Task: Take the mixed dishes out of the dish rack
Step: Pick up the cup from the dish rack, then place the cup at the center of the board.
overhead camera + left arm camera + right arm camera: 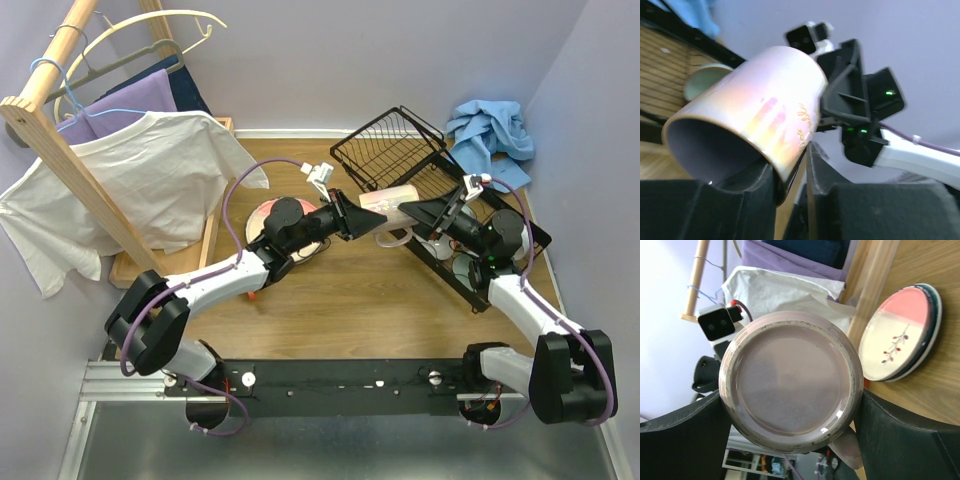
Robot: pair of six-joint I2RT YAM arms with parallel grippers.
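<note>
Top external view: the pink mug [388,198] hangs in the air over the middle of the bench, tipped on its side, just beside the dish rack [395,150]. Both arms reach inward and meet on it. The left gripper [790,172] comes from the left edge, fingers pinched on the mug wall at the rim, one inside the mouth, one outside. The right gripper [790,410] comes from the right edge, clamped around the foot, one finger on each side. The glaze is glossy pink, with gilt script on the side and a greyish inside. The black wire rack runs along the right edge, with a pale-green cup [702,82] lying in it. Towards the left, the pink-and-cream plate [900,332] tops a dark-rimmed stack. A blue cloth [490,135] sits crumpled in the far right corner, and a white T-shirt [130,175] drapes a wooden frame [70,130] on the left.
</note>
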